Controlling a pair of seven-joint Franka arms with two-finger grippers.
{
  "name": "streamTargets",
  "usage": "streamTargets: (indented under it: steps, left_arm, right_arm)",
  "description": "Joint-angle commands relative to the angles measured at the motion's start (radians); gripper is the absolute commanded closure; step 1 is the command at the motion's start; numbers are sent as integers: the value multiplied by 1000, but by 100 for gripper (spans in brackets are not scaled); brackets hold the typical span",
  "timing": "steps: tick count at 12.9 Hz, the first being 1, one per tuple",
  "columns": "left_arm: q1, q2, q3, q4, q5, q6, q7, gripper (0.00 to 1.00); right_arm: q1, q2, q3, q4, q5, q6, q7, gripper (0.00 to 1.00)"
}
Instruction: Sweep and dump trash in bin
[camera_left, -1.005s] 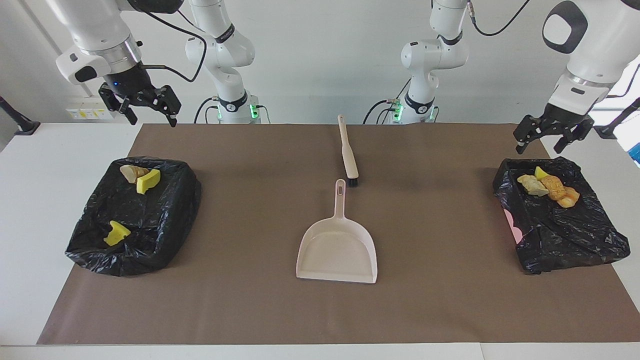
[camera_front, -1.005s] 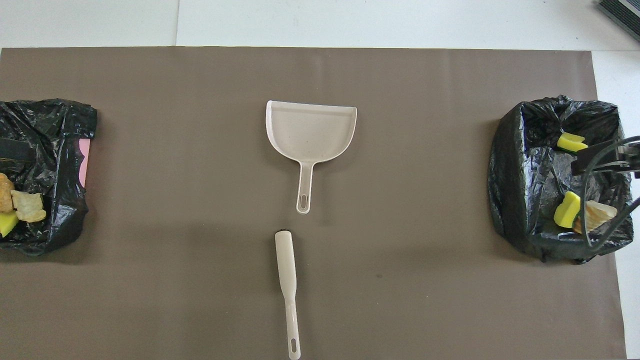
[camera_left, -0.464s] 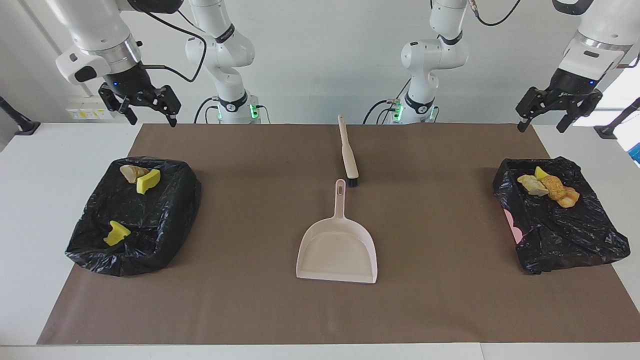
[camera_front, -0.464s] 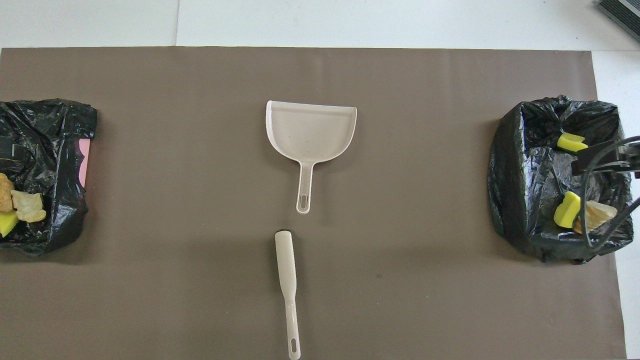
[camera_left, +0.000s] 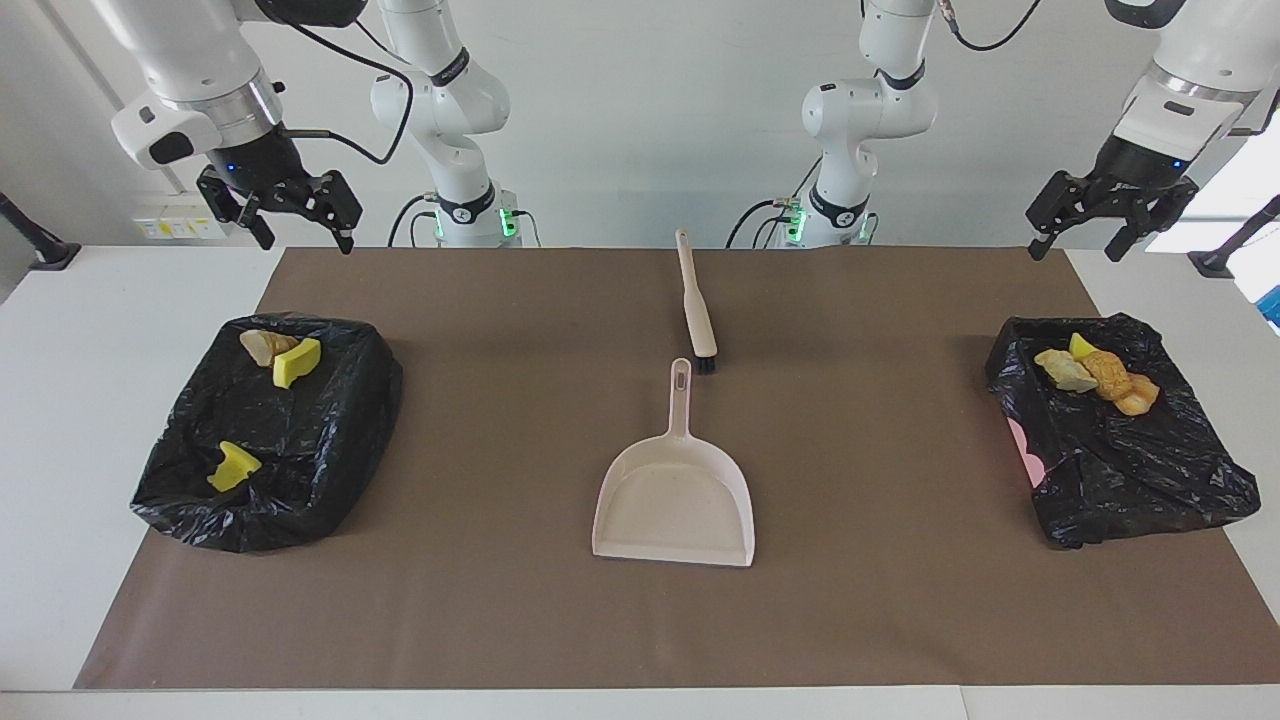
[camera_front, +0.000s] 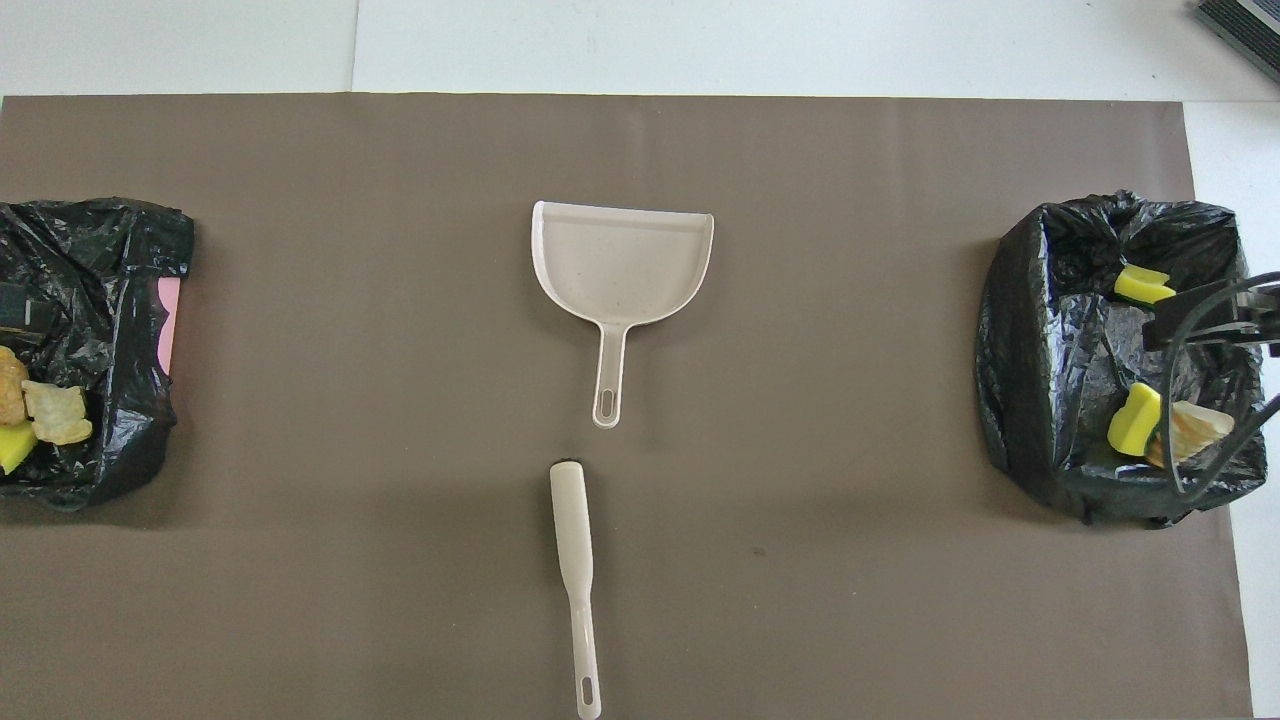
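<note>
While the trash (camera_left: 1098, 375) sits in two black bins, four lumps in the bin (camera_left: 1120, 450) at the left arm's end and three in the bin (camera_left: 270, 440) at the right arm's end, both tools hang high above the table (camera_left: 60, 400) with nothing in them. The left tool (camera_left: 1100, 215) is spread wide; it has gone up a little from an already high place. The right tool (camera_left: 285, 210) is spread wide too and has stayed put. Between the bins lie the dustpan (camera_left: 675, 490) and the brush (camera_left: 697, 310).
</note>
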Motion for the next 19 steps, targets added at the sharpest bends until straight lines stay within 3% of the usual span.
streamTargets:
  steps: [1,6,9,19]
  left_arm:
    - [-8,-5,-6,57,-25,-84,-28,0]
    - [1,-23,-3,34,-65,-78,-25,0]
    - [-8,-23,-6,31,8,-83,-21,0]
    - [-9,-52,-11,-13,10,-78,48,0]
  right_arm:
    - [-12,-22,5,-25,21,-4,-29,0]
    - [-12,-22,5,-25,21,-4,-29,0]
    - [-12,-22,5,-25,21,-4,-29,0]
    - [-12,-22,5,-23,21,-4,-29,0]
